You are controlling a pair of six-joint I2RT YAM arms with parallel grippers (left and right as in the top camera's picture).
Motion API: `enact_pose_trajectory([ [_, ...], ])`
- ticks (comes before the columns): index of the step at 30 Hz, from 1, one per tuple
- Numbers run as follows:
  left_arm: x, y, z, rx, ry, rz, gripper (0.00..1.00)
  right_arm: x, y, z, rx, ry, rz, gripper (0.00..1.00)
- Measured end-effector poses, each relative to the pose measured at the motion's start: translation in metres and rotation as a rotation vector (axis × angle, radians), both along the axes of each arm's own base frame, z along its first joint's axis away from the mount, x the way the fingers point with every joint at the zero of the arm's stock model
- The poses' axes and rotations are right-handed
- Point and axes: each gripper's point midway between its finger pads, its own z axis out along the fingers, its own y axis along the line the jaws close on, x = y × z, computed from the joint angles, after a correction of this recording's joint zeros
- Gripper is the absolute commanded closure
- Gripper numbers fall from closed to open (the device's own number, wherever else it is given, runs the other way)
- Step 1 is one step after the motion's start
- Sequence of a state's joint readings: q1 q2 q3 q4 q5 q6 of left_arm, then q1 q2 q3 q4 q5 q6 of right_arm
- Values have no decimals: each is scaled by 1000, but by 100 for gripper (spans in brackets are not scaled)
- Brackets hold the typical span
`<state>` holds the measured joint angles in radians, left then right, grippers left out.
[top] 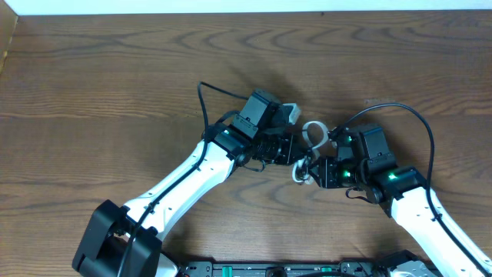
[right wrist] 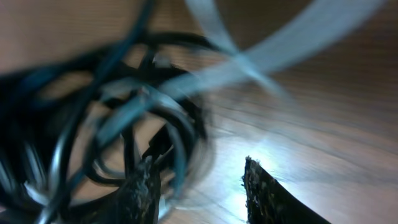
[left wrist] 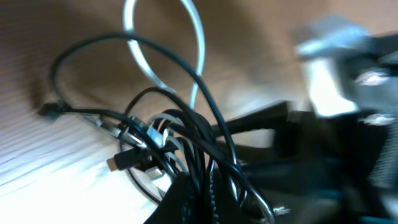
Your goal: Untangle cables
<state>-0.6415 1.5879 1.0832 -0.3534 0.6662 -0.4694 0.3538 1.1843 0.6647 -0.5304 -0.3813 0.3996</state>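
Tangled close by right gripper (right wrist: 198, 186) (fingers wide apart; cannot tell for left gripper (top: 298, 152)), black cable (left wrist: 180, 62) and white cable (left wrist: 200, 46) held above wooden table (top: 115, 77); early step, next needs one end pinched, pulled gently.

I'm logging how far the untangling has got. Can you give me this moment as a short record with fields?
surface: wooden table
white cable: one loop stands clear, the rest is wound into the knot
black cable: several loops knotted with the white one
knot position: between the two grippers, above mid-table
left gripper: at the knot, grip hidden
right gripper: fingers apart, table showing between them, black loops beside one finger
cables separated: no
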Motion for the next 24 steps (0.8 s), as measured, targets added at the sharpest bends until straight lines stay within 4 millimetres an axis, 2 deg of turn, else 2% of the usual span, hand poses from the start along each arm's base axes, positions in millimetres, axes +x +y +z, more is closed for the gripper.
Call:
enact_pose_trajectory([
  [5, -9, -9, 12, -84, 30, -55, 93, -4, 14, 8, 84, 7, 45, 64],
  [11, -9, -21, 31, -191, 18, -107, 93, -3, 13, 9, 88, 11, 29, 71],
  [15, -9, -25, 37, -231, 37, -111, 93, 0, 11, 8, 83, 18, -6, 88],
  [16, -10, -26, 38, -238, 46, -116, 93, 0, 11, 8, 82, 19, -11, 98],
  [21, -15, -28, 40, -252, 71, -127, 93, -2, 4, 3, 50, 45, -47, 99],
  [24, -19, -28, 38, -252, 86, -135, 93, -10, -17, -10, -51, 111, -138, 99],
])
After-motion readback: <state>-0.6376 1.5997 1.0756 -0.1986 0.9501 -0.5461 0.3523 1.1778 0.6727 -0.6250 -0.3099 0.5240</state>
